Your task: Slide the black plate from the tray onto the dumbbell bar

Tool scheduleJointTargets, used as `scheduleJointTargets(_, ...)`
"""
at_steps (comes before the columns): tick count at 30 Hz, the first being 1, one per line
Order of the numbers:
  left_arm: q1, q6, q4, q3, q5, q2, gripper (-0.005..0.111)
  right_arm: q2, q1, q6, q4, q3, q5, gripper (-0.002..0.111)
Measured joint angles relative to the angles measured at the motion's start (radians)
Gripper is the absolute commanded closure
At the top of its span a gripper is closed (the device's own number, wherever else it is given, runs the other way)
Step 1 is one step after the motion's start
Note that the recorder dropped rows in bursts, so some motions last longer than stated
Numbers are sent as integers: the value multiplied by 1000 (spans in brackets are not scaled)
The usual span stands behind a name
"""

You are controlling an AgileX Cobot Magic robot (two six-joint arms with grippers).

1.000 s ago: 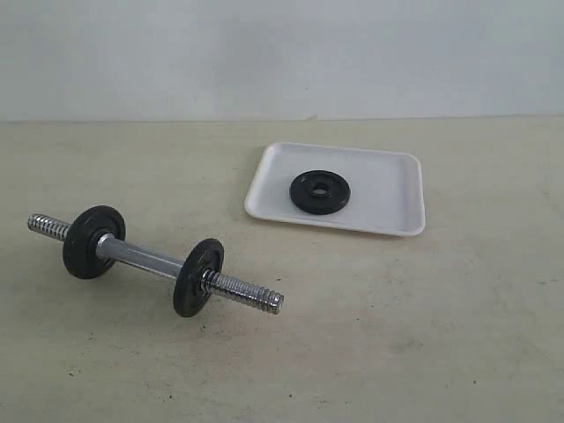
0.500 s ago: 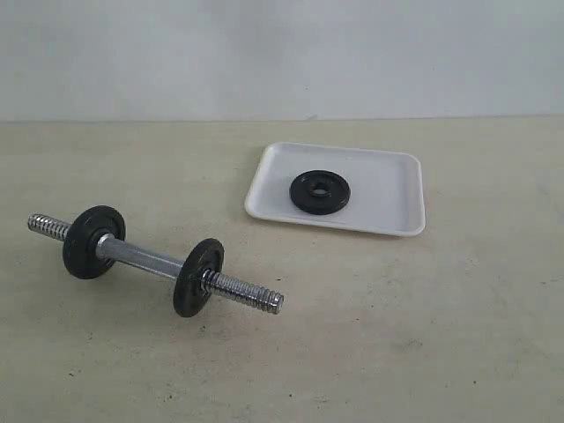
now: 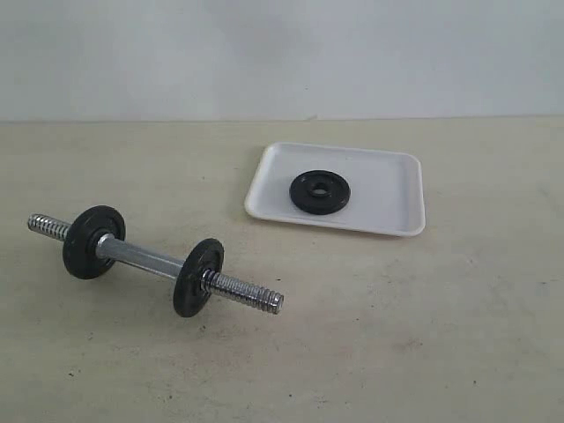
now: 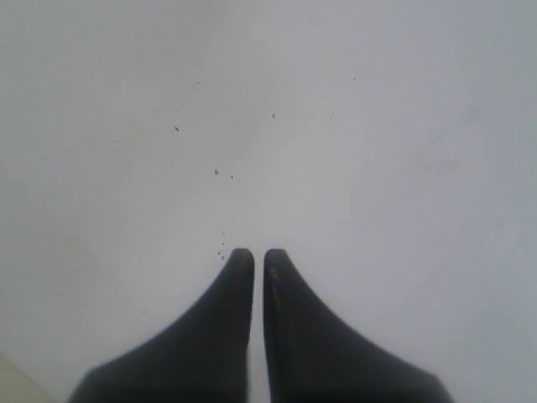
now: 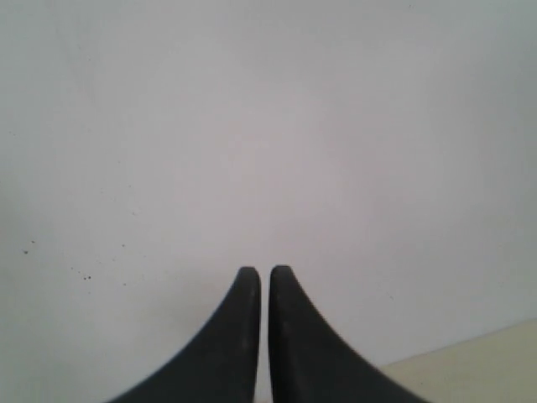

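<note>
The black plate [image 3: 320, 190] lies flat in the white tray [image 3: 392, 189] at the back right of the beige table. The chrome dumbbell bar [image 3: 145, 259] lies at the front left with two black discs [image 3: 92, 241] [image 3: 197, 276] on it and a bare threaded end [image 3: 248, 292] pointing toward the front right. Neither arm shows in the exterior view. My left gripper [image 4: 258, 255] is shut with nothing between its fingers, facing a blank pale wall. My right gripper [image 5: 264, 273] is shut and empty too, facing the same kind of wall.
A pale wall [image 3: 282, 53] rises behind the table's far edge. A strip of beige table [image 5: 487, 365] shows in a corner of the right wrist view. Bare tabletop [image 3: 423, 335] lies in front of the tray.
</note>
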Motion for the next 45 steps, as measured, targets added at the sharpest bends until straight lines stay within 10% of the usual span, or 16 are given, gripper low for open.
scheduleJointTargets(11, 0, -165, 141, 0, 10, 0, 102, 0, 0, 7, 0, 0, 116, 107)
scheduleJointTargets(18, 0, -560, 1361, -113, -420, 0, 102, 0, 0, 24, 0, 0, 126, 107)
scheduleJointTargets(25, 0, -621, 1819, -382, -541, 309, 102, 0, 0, 26, 0, 0, 157, 107)
scheduleJointTargets(36, 0, -720, 1930, -617, -294, 750, 102, 0, 0, 26, 0, 0, 171, 107)
scheduleJointTargets(45, -5, -1159, 1934, -756, -222, 1087, 102, 0, 0, 26, 0, 0, 212, 107)
